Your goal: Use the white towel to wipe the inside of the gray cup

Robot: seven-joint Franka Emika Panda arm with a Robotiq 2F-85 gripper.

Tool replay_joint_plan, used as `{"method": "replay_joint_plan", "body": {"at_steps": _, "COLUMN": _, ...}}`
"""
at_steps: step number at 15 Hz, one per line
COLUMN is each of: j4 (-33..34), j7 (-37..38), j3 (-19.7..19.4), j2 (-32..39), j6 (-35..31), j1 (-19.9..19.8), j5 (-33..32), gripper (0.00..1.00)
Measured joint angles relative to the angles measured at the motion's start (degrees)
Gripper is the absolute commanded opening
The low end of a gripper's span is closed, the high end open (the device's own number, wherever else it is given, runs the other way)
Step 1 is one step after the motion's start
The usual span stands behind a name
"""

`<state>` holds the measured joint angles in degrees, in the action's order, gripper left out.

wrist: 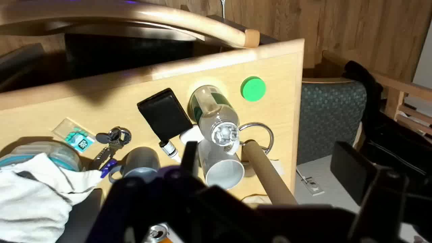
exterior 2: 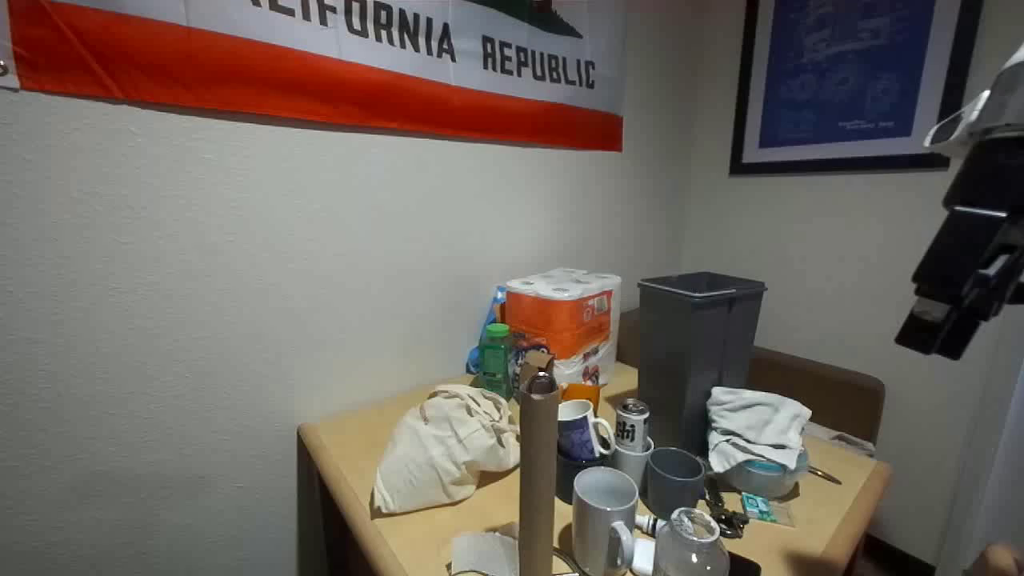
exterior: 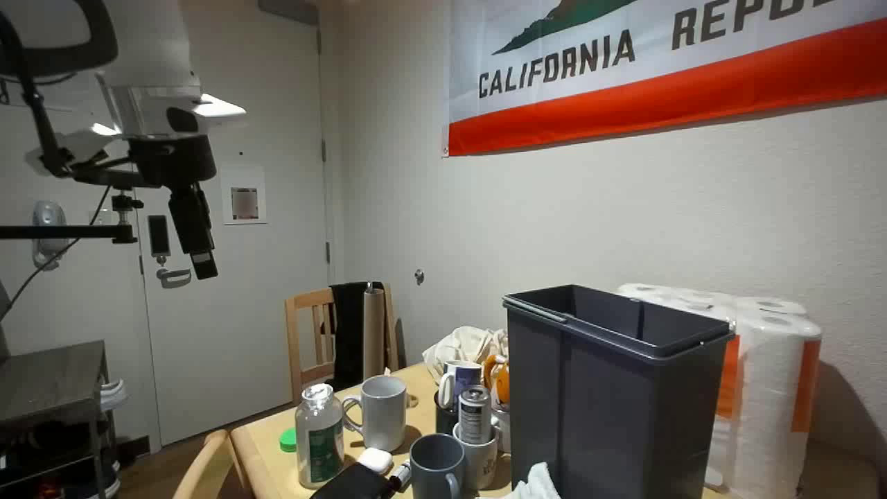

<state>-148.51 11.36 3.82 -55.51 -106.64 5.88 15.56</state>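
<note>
The white towel lies crumpled over a clear round container with a blue rim. It also shows in the wrist view, and only a corner shows in an exterior view. The gray cup stands upright on the table and also shows in an exterior view. In the wrist view the gray cup is partly hidden by my gripper. My gripper is open, with nothing between its fingers. It hangs high above the table, apart from everything, in both exterior views.
A tall dark bin stands beside the towel. A light mug, an open clear bottle and an upright cardboard tube stand near the gray cup. A can sits in a white mug. A wallet and keys lie nearby.
</note>
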Motion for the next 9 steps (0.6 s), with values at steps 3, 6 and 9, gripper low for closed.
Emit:
{"method": "replay_joint_plan", "body": {"at_steps": 3, "j4": 0.0, "j7": -0.1, "j3": 0.0, "j2": 0.0, "j6": 0.0, "j1": -0.1, "j5": 0.0, "gripper": 1.00}}
{"method": "replay_joint_plan", "body": {"at_steps": 6, "j4": 0.0, "j7": -0.1, "j3": 0.0, "j2": 0.8, "j6": -1.8, "j1": -1.4, "j5": -0.6, "gripper": 1.00}}
{"method": "replay_joint_plan", "body": {"at_steps": 9, "j4": -0.1, "j7": -0.9, "j3": -0.4, "j2": 4.7, "j6": -9.8, "j1": -4.7, "j5": -3.3, "gripper": 1.00}}
